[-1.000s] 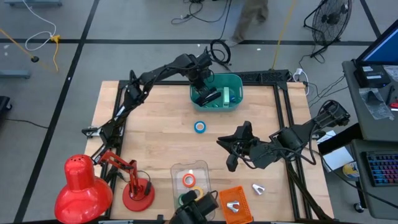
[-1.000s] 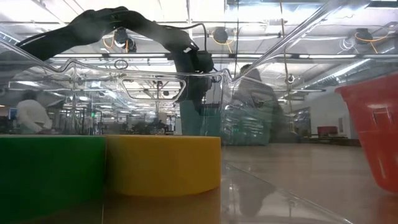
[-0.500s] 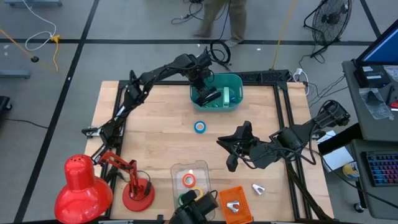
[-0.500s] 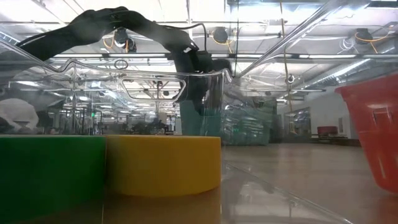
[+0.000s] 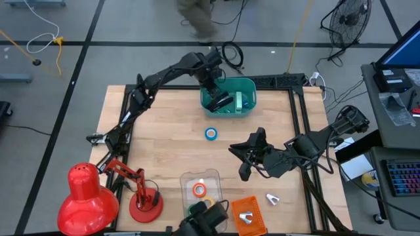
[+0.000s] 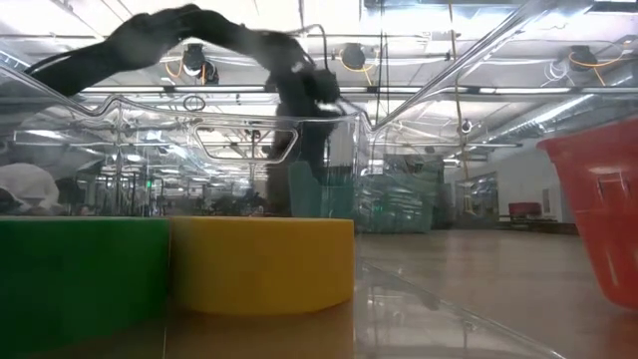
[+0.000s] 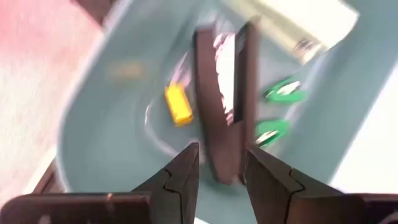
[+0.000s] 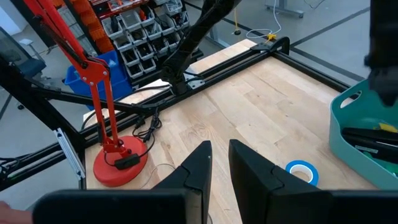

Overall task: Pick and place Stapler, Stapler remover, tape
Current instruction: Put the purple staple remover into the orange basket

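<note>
Left gripper, fingers parted, hovers over the rigid, fairly heavy black stapler lying in the teal bin at twelve o'clock; blue tape, light and stiff-rimmed, lies mid-table, best pinched across its ring; right gripper, nearly closed, holds nothing at three o'clock.

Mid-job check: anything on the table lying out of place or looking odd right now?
The blue tape roll lies alone on the bare table, apart from the other rolls in the clear tray. A small silver piece lies loose beside the orange basket. Nothing looks spilled or damaged.
</note>
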